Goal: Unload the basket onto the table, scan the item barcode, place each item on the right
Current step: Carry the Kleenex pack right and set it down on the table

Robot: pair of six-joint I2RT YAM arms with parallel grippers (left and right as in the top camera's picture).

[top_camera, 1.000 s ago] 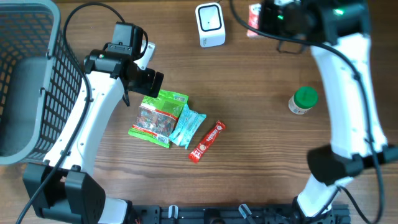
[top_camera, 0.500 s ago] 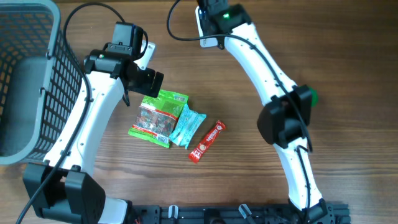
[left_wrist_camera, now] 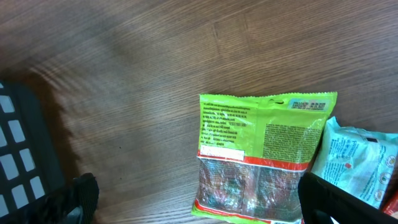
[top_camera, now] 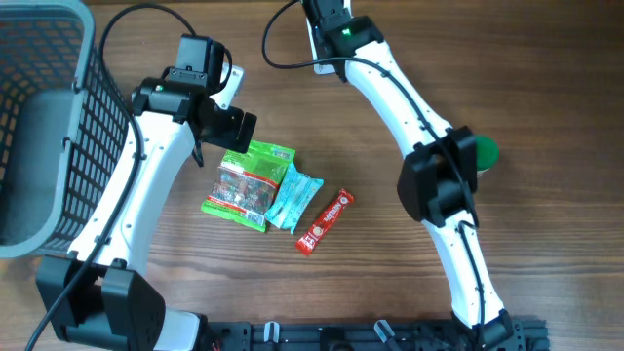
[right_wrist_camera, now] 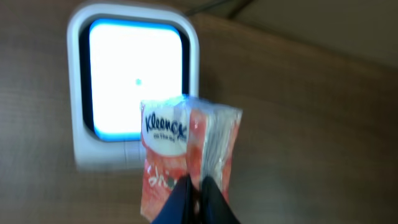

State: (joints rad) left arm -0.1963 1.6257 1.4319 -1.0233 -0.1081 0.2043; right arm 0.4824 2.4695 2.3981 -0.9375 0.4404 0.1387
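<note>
Right tool has swung to the scanner, pinching the Kleenex pack, scan perhaps unfinished; left tool gapes wide.

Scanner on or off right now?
On. In the right wrist view the scanner window glows bright white with a blue edge; the Kleenex pack, pinched in the right end effector, hangs in front of it.
</note>
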